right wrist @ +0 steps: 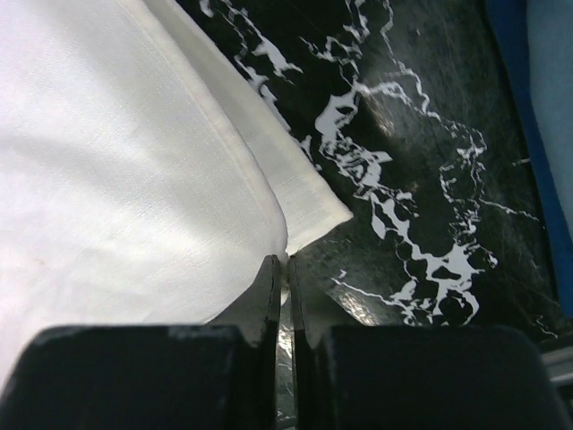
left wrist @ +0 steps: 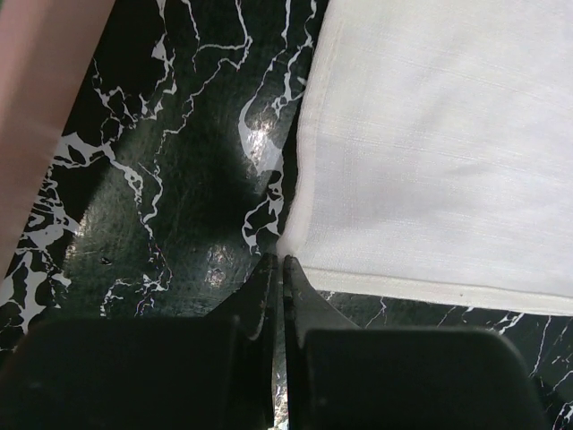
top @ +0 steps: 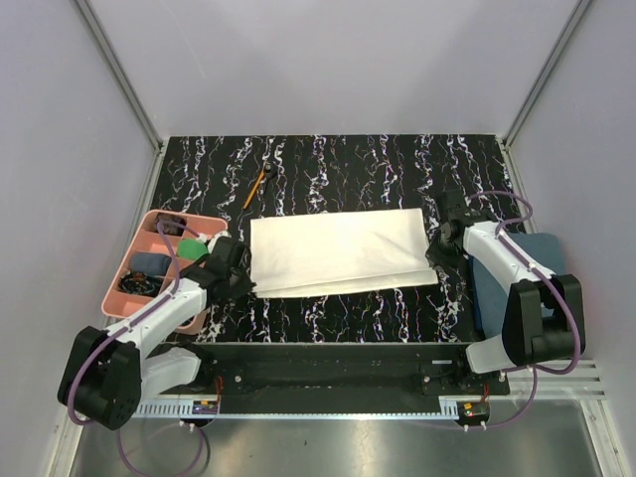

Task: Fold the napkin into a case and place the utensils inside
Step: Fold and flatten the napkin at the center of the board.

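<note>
Folding step in hand: the napkin [top: 338,253] lies on the desk [top: 397,159] as a wide, once-folded rectangle, not yet a narrow case. The orange-handled stick [top: 256,186] sits apart beyond the napkin's far-left corner. Left end effector [left wrist: 279,262] jaws closed, tips right at the napkin's near-left corner; right end effector [right wrist: 286,262] likewise closed at the near-right corner, the lower layer poking out beside it; can't tell whether cloth is actually pinched. Next, I'd judge: secure both near corners, then carry them evenly toward the napkin's far edge.
</note>
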Available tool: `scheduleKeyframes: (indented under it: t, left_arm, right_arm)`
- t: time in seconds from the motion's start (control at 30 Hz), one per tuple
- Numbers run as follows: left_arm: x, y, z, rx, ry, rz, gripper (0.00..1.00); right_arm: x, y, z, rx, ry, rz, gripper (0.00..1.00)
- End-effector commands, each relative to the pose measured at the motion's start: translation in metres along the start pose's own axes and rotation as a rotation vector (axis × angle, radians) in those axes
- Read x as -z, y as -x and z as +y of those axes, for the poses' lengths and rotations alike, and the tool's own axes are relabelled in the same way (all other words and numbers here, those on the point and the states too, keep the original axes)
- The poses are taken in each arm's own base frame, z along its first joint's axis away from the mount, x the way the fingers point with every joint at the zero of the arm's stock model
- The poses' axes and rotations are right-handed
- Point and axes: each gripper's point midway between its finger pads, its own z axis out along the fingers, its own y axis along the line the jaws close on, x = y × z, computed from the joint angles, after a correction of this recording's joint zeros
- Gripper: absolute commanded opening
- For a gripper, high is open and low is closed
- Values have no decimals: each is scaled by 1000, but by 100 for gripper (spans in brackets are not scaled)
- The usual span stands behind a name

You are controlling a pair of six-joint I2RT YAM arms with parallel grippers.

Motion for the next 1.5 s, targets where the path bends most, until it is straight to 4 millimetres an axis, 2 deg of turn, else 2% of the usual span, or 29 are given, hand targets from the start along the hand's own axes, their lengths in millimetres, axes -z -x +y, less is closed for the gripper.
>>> scheduleKeyframes:
  t: [0.0, 0.17, 0.4, 0.47, 0.53, 0.57, 0.6, 0.73, 0.8, 0.9, 0.93, 1.07, 1.2, 1.23, 1.37, 1.47]
  left_arm:
    - [-6, -2, 2, -2, 6, 0, 0]
    - [-9, -4, 3, -2, 9, 5, 0]
    - [-7, -4, 0, -35, -13, 10, 0]
    - [2, 4, -4, -51, -38, -18, 0]
    - [10, 9, -7, -64, -56, -38, 8]
    - [21, 19, -15, -67, -91, -75, 14]
    - [27, 24, -19, -66, -112, -95, 28]
    - [53, 41, -42, -59, -228, -156, 46]
    - [62, 44, -59, -58, -303, -154, 46]
    - [66, 38, -84, -76, -406, -124, 47]
    - [68, 37, -95, -83, -456, -121, 43]
    - [62, 27, -123, -88, -524, -62, 36]
    - [57, 15, -150, -130, -563, -32, 36]
    - [50, 11, -153, -132, -557, -13, 35]
    - [45, 7, -162, -149, -563, -1, 34]
    - [43, 7, -162, -146, -560, -4, 34]
  right_arm:
    - [-3, -15, -22, -11, -85, 35, 0]
    - [-12, -25, -41, -29, -166, 42, 0]
    - [-26, -35, -44, -53, -196, 74, 0]
    - [-30, -34, -45, -47, -204, 70, 0]
    - [-32, -33, -45, -44, -200, 64, 0]
    - [-32, -34, -45, -43, -198, 67, 0]
    - [-32, -35, -45, -41, -199, 68, 0]
    - [-31, -39, -43, -59, -169, 69, 0]
    - [-30, -41, -44, -64, -162, 73, 0]
    - [-28, -45, -43, -66, -152, 84, 2]
    - [-27, -45, -43, -70, -149, 85, 3]
    - [-24, -47, -45, -92, -143, 73, 4]
    - [-26, -46, -50, -82, -164, 64, 4]
    - [-26, -47, -52, -83, -176, 69, 5]
    - [-25, -56, -57, -112, -184, 85, 5]
    - [-21, -55, -56, -129, -168, 68, 14]
